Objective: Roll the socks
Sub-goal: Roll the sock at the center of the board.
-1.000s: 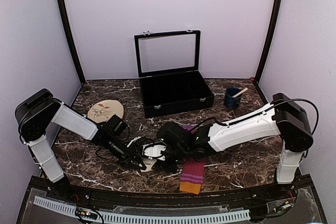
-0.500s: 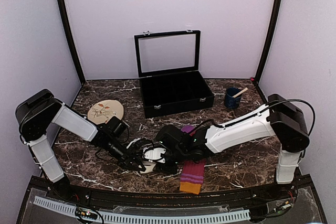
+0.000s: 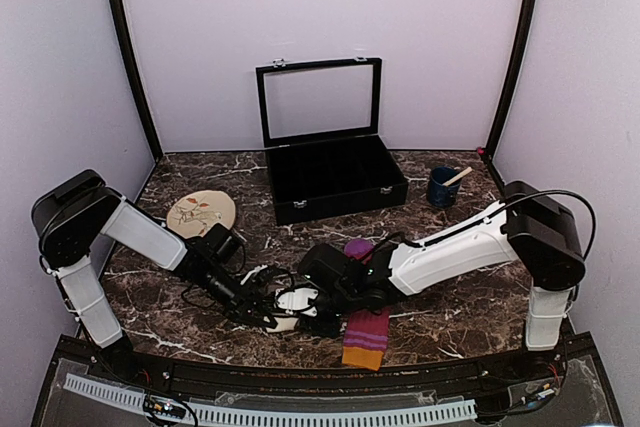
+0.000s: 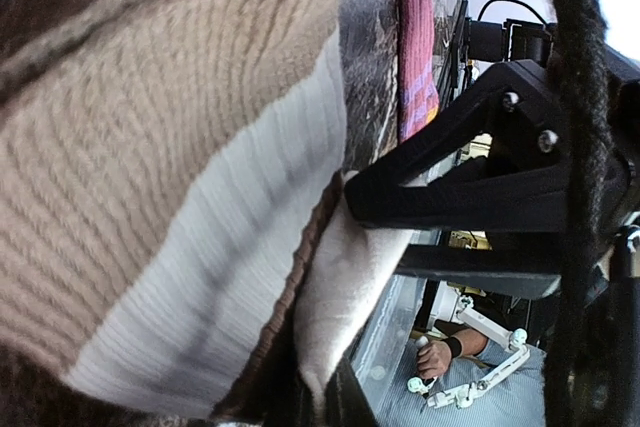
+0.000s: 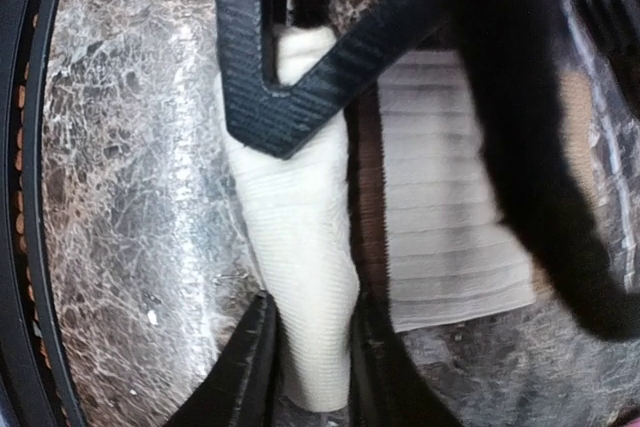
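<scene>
1. Lilac walls are closing in a dark marble table (image 3: 470,307). At its back an open black box (image 3: 335,182) is standing, with a blue cup (image 3: 441,188) holding a stick on the right of it and a floral disc (image 3: 201,212) lying on the left.
2. The cream sock (image 3: 290,299) is lying at the near middle of the table, between the two grippers. It is partly folded, and its brown bands are showing in the left wrist view.
3. The left gripper (image 3: 265,317) is reaching in from the left. Its jaws are closed tight and are pinching a fold of the cream sock.
4. The right gripper (image 3: 312,315) is reaching in from the right. In its wrist view its fingers (image 5: 245,367) are pressing the same cream fold from both sides, with only a narrow gap between them.
5. The two grippers are sitting very near each other, and a black finger of the left one is lying over the fold just beyond the right fingers.
6. The magenta sock (image 3: 366,329) is lying flat just right of the cream sock. The right arm is partly covering it, and its orange cuff is pointing to the near edge.
</scene>
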`<state>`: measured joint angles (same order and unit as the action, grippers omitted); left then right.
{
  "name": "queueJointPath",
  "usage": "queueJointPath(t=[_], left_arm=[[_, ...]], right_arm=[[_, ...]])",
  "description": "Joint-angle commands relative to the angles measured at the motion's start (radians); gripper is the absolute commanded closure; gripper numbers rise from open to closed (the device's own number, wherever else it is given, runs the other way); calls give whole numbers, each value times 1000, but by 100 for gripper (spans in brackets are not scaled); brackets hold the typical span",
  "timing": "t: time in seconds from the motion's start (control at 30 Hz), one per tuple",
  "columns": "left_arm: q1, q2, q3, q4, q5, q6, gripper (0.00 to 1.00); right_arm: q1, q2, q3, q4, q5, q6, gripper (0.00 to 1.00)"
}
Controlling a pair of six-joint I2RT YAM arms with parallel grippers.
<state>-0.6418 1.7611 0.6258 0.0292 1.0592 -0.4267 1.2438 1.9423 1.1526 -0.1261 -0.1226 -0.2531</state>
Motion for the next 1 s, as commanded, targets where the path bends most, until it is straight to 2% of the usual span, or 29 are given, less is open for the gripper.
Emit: queueJointPath(t=[0.0, 0.1, 0.17, 0.2, 0.47, 0.6, 0.97], left_arm=[[9, 8, 0, 2, 23, 10, 100], [11, 7, 0, -6, 8, 9, 100], [14, 1, -1, -12, -9, 6, 100], [16, -4, -4, -13, -20, 3, 100], [18, -77, -54, 44, -129, -58, 73], [18, -139, -97, 93, -198, -98, 65], [18, -339, -248, 299, -404, -192, 59]], right_arm=[[10, 31, -21, -3, -30, 12, 83], [11, 41, -13, -17, -43, 14, 95], [11, 43, -7, -28, -50, 19, 100], [9, 43, -7, -30, -53, 24, 100], [-14, 56, 61, -105, -118, 56, 100], [-53, 70, 87, -143, -199, 108, 100], [-169, 116, 132, -191, -448, 294, 100]])
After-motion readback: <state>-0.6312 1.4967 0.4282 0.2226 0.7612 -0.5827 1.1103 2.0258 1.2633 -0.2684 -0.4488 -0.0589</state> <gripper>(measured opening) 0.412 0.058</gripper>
